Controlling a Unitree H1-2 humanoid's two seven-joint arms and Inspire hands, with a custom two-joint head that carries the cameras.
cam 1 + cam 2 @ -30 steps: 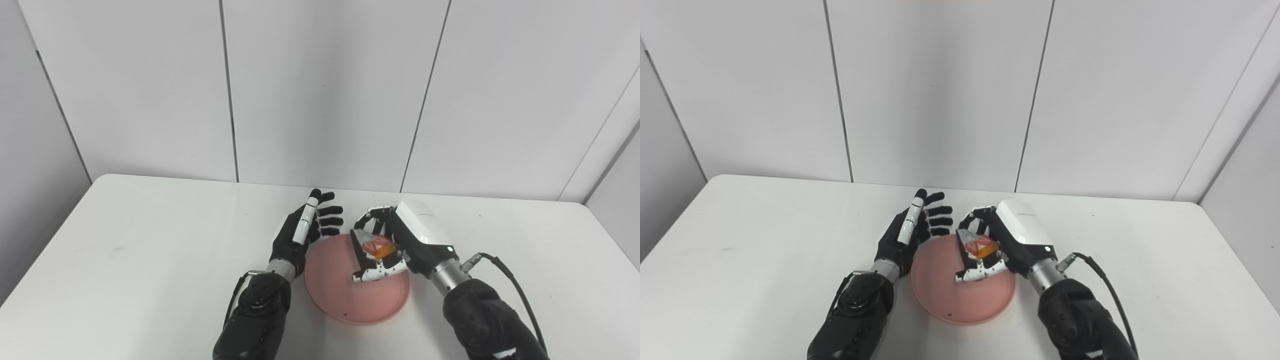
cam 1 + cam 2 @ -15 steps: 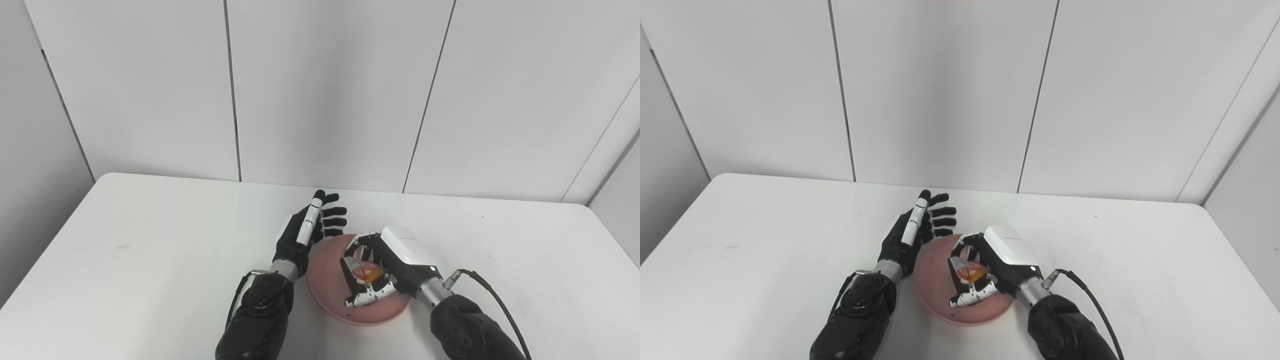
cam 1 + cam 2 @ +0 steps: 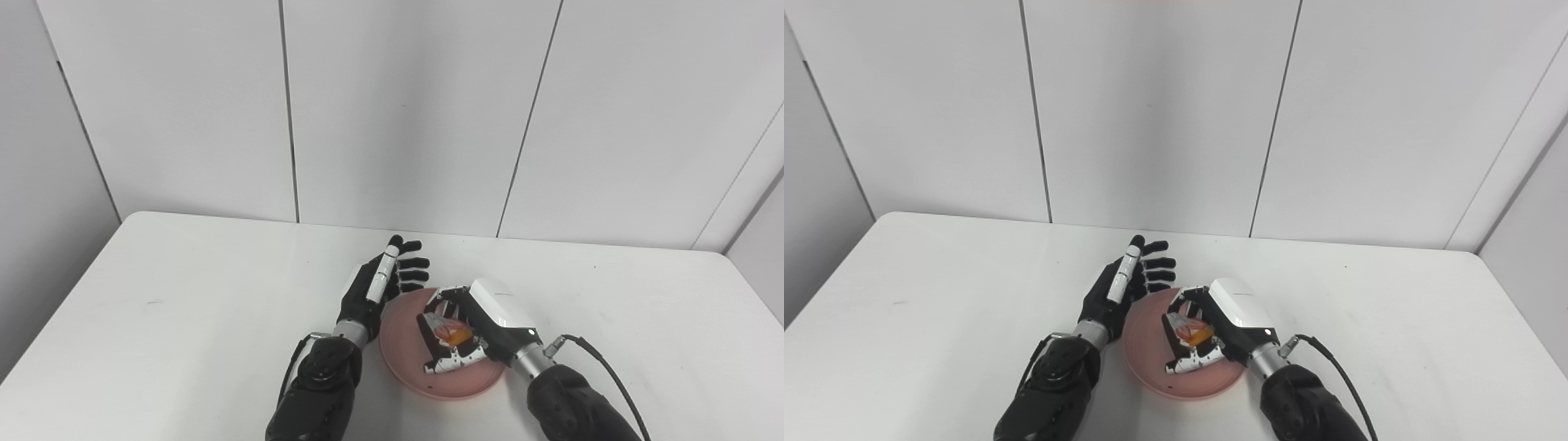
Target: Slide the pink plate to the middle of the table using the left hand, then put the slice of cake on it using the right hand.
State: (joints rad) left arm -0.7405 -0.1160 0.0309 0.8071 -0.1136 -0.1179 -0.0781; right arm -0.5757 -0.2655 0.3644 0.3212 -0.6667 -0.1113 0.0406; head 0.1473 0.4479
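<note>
Left eye view: a wedge-shaped cake slice (image 3: 449,329) with red and orange topping is clamped in the right hand (image 3: 484,324), low over the pink plate (image 3: 401,349) at mid-bench (image 3: 184,318). The left hand (image 3: 380,285) is held spread, empty, beside the plate's rim. Little change since half a second ago is seen.

A white bench (image 3: 184,318) with rounded corners carries a few small dark specks. Behind it stands a white panelled wall (image 3: 404,110), its panels divided by thin dark seams.
</note>
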